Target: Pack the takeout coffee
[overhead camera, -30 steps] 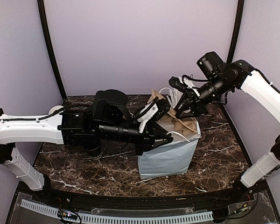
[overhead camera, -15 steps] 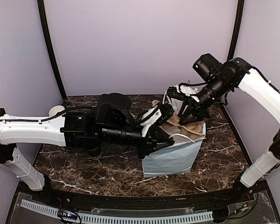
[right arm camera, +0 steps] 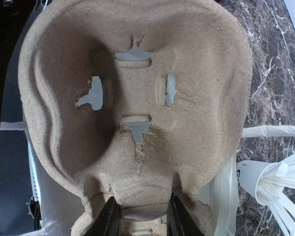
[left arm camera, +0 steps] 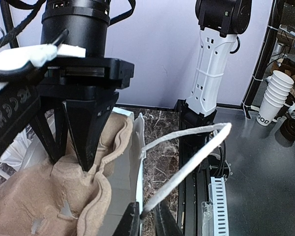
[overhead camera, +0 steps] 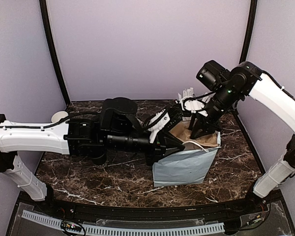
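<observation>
While the right claw (right arm camera: pixel 140 212) pinches the pulp tray (right arm camera: pixel 196 73), left claw (left arm camera: pixel 146 220) seemingly grips the bag (overhead camera: pixel 184 167).

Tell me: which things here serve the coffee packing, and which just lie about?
In use: paper bag, pulp cup tray held by right pincer, left pincer gripping the bag's rim.
Lying about: stack of white cups, white cup of wrapped straws.

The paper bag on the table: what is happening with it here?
The left gripper pinches the rim of the paper bag near its white handle, holding the mouth open. The right gripper is shut on the middle ridge of a brown pulp cup carrier, which sits partly inside the bag. The carrier's visible well holds no cup.
</observation>
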Robot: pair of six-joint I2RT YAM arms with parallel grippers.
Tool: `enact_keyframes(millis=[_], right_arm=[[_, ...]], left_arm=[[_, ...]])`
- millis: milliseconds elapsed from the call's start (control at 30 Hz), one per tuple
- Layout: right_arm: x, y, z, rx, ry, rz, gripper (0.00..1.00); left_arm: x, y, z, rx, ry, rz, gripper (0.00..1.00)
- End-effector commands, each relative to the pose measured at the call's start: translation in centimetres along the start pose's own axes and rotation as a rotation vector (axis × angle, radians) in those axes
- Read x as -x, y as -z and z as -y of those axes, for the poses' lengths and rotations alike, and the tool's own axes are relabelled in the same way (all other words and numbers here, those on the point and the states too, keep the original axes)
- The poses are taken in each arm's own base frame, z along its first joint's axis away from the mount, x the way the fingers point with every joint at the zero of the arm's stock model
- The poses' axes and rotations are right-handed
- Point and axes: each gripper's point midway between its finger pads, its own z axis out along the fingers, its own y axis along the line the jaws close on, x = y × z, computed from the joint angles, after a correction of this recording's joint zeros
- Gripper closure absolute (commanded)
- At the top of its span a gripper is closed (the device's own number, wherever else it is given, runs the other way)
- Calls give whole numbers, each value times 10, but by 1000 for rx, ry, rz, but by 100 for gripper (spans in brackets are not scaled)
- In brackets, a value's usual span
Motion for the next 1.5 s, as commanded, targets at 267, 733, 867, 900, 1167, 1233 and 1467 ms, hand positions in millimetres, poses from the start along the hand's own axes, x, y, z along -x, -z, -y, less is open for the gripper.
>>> enact_keyframes(millis=[267, 733, 867, 900, 1167, 1233, 1467], right_arm=[[-19, -23, -11, -16, 46, -154, 71], [-25, -40, -12, -20, 54, -238, 71], [-27, -40, -10, -44, 46, -258, 71], [-27, -39, -9, -50, 42, -261, 71], [-38, -63, -9, -8, -6, -321, 71], [-38, -71, -7, 0, -17, -331, 71], [-39, -94, -4, 30, -27, -335, 71]], left_arm=[[15, 20, 5, 0, -27, 98, 88], [48, 86, -5, 117, -61, 233, 42], [49, 118, -27, 274, -100, 257, 38], [44, 122, -35, 319, -99, 249, 37], [35, 162, -75, 537, -46, 303, 32], [32, 170, -82, 557, -23, 310, 32], [23, 187, -91, 594, 12, 327, 32]])
